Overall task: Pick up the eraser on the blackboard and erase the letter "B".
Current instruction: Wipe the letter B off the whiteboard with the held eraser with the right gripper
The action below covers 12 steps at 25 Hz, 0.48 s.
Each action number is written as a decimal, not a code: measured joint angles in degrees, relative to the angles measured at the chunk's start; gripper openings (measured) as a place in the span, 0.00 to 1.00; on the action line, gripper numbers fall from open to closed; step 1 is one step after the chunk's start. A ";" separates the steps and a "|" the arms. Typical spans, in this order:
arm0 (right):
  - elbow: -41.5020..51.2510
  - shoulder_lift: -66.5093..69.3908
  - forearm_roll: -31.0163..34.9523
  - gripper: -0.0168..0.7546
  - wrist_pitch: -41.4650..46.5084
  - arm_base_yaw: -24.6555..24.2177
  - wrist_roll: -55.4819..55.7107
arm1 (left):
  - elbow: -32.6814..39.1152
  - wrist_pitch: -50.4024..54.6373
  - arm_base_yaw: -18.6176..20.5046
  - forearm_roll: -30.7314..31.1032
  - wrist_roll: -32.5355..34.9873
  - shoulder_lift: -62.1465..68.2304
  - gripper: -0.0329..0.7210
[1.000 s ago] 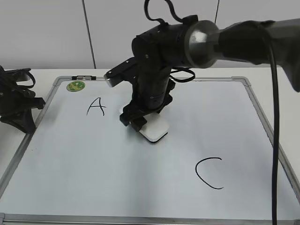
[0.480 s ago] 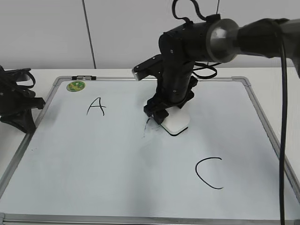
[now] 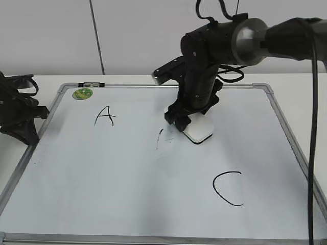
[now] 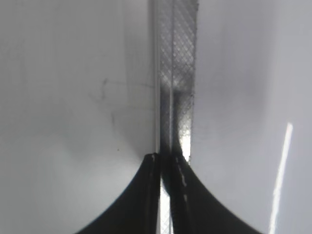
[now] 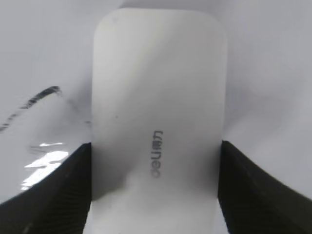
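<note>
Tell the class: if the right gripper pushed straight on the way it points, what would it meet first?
The right gripper points down, holding the eraser, which already seems pressed on the blackboard; the board blocks it.

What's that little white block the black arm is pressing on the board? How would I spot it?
Find the big white blackboard with its silver frame, then look just right of its middle. There the right gripper clamps the eraser, a flat white rounded pad resting on the board. Unlike the round green magnet, it is white and rectangular.

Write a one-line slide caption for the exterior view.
Right tool presses the eraser onto the blackboard, faint smears of the letter "B" beside it.
</note>
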 joint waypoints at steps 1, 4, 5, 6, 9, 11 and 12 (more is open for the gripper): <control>0.00 0.00 -0.06 0.73 0.10 0.74 0.00 | 0.00 0.00 0.00 0.00 0.00 0.00 0.06; 0.00 0.08 1.04 0.73 0.31 3.63 0.00 | 0.00 0.00 0.00 0.00 0.00 0.00 0.06; 0.00 0.08 1.55 0.73 0.31 4.78 0.00 | 0.00 0.00 0.00 0.00 0.00 0.00 0.06; 0.00 0.08 2.16 0.73 0.33 5.93 0.00 | 0.00 0.00 0.00 0.00 0.00 0.00 0.06; 0.00 0.28 2.85 0.73 0.44 8.94 -0.14 | 0.00 0.00 0.00 0.00 0.00 0.00 0.06; 0.00 0.37 2.85 0.73 0.44 10.85 -0.81 | 0.00 0.00 0.00 0.00 0.00 0.00 0.06; 0.00 0.37 2.85 0.73 0.44 11.34 -0.91 | 0.00 0.00 0.00 0.00 0.00 0.00 0.06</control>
